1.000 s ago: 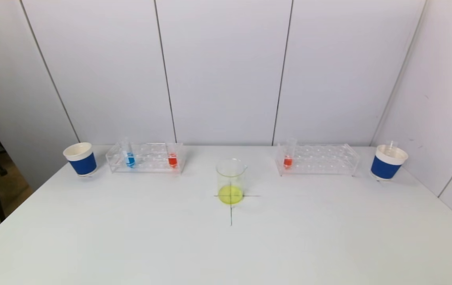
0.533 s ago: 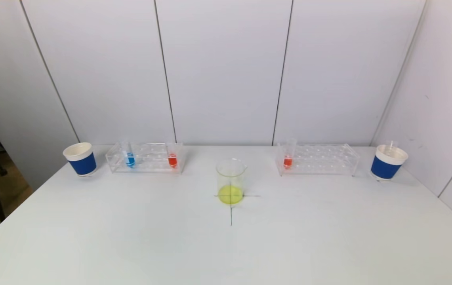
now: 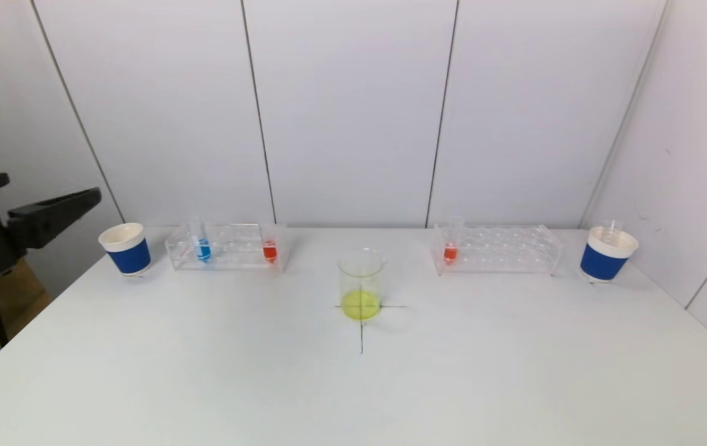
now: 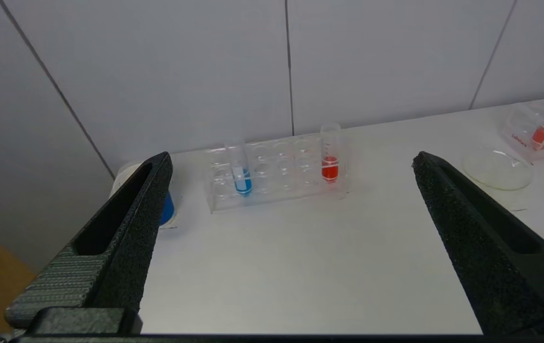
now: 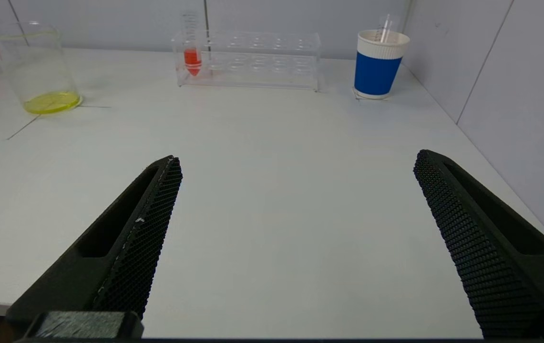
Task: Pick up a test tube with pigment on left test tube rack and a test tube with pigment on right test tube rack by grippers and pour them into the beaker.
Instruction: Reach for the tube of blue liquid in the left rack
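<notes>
Now raised at worktop's (image 3: 204, 371) left edge: left pincer (image 3: 43, 201), spread wide, empty. Right pincer (image 5: 295, 200) likewise. Approach clear plastic left rack's (image 3: 229, 248) red-pigment glass tube (image 3: 270, 248) next.

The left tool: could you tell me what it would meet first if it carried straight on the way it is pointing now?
Probably the clear plastic left test tube rack. The open left tool points across bare white table at it, between its blue-pigment tube and red-pigment tube. Depth is hard to judge.

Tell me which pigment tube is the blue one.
The blue tube stands in the left rack, at the end nearest the left cup. The other two tubes hold red.
</notes>
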`<action>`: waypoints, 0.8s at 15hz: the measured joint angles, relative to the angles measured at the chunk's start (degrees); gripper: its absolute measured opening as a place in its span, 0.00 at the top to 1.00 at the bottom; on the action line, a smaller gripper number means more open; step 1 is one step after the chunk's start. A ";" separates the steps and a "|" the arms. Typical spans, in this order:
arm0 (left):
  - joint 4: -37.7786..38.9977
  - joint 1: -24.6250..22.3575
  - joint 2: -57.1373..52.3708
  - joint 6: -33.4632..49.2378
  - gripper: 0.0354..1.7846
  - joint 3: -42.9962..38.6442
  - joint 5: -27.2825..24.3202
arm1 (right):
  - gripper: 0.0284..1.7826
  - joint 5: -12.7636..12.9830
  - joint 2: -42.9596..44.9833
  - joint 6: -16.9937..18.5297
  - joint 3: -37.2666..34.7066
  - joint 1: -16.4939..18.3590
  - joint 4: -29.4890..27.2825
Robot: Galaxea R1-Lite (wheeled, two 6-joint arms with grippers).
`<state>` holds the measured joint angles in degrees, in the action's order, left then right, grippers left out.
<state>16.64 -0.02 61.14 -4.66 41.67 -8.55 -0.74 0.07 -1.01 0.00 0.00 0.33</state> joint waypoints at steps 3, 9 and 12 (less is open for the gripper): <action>7.41 -3.72 9.09 0.02 0.01 0.22 -5.84 | 0.01 -0.02 0.00 0.02 0.00 0.00 0.00; 20.59 -9.29 26.12 -0.18 0.01 0.30 -10.69 | 0.01 -0.02 0.00 0.02 0.00 0.00 -0.02; 28.32 -10.11 34.04 -0.22 0.01 0.28 -11.00 | 0.01 -0.02 0.00 0.02 0.00 0.00 0.00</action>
<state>44.96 -10.13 95.17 -4.88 41.95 -19.54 -0.77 0.07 -0.99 0.00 0.00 0.33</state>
